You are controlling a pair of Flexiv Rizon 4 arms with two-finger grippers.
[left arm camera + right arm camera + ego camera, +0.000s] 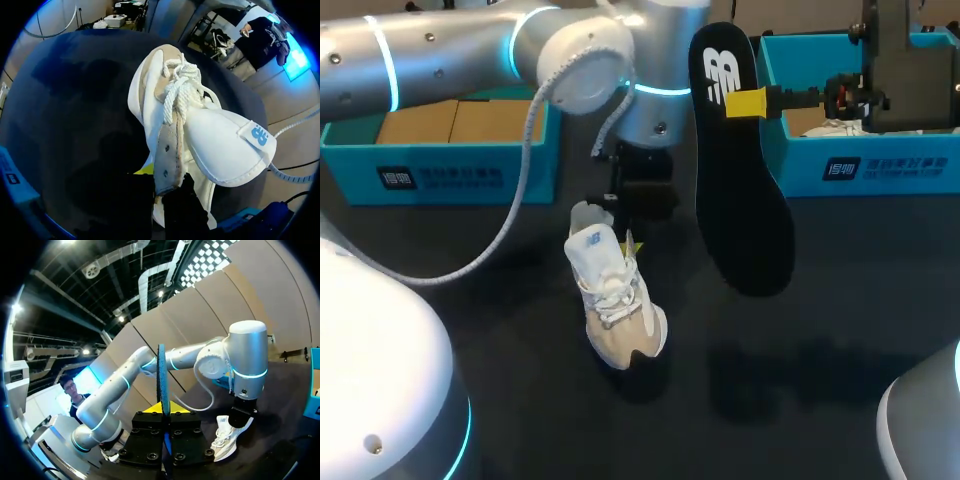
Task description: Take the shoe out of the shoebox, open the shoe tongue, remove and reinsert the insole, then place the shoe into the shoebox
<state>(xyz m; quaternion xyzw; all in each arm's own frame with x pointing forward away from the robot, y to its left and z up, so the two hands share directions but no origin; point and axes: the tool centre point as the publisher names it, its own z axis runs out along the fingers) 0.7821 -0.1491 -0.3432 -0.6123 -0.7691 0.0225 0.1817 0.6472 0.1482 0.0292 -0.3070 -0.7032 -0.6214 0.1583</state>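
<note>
A white and beige shoe (613,295) is held low over the dark table, its toe toward me. My left gripper (629,240) is shut on the shoe's side edge by the lace holes (166,160); the white tongue (225,147) is folded out beside it. To the right and higher up, my right gripper (746,103) is shut on the black insole (740,170), which hangs lengthwise above the table. From the right wrist, the insole (162,375) shows edge-on between the yellow tips (162,408), with the shoe (227,436) ahead under my left arm.
Two blue shoeboxes stand along the back: one (440,165) at the left behind my left arm, one (865,160) at the right holding something white (840,128). My left arm's cable (515,200) loops down over the table.
</note>
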